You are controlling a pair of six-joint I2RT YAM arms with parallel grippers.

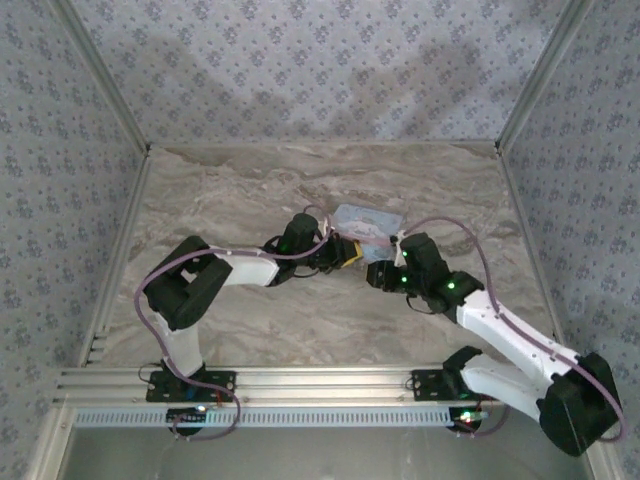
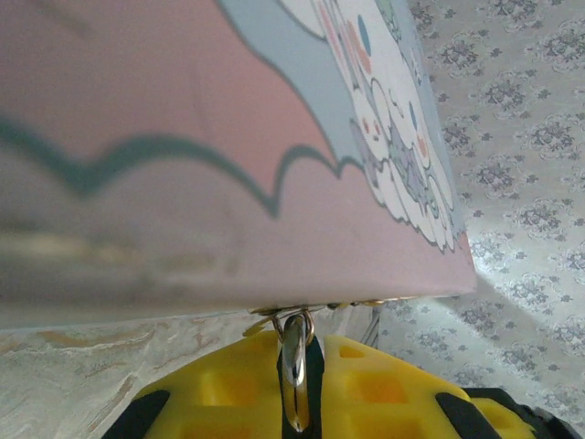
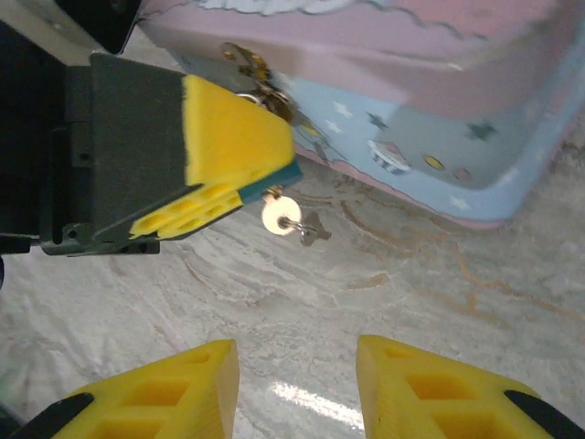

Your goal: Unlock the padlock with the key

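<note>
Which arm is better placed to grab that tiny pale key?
Right. The right gripper, open, faces the tiny pale metal key sticking out of the padlock; the left gripper is shut on the small dark padlock.

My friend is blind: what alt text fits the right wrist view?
The left gripper pinches the dark padlock at the latch of a pink-and-blue cartoon tin, a small pale key just below. The right gripper stands open over the marble table.

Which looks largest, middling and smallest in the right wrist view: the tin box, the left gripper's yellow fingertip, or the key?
Largest to smallest:
1. tin box, though the frame's edge cuts it off
2. left gripper's yellow fingertip
3. key, smallest by far
</note>
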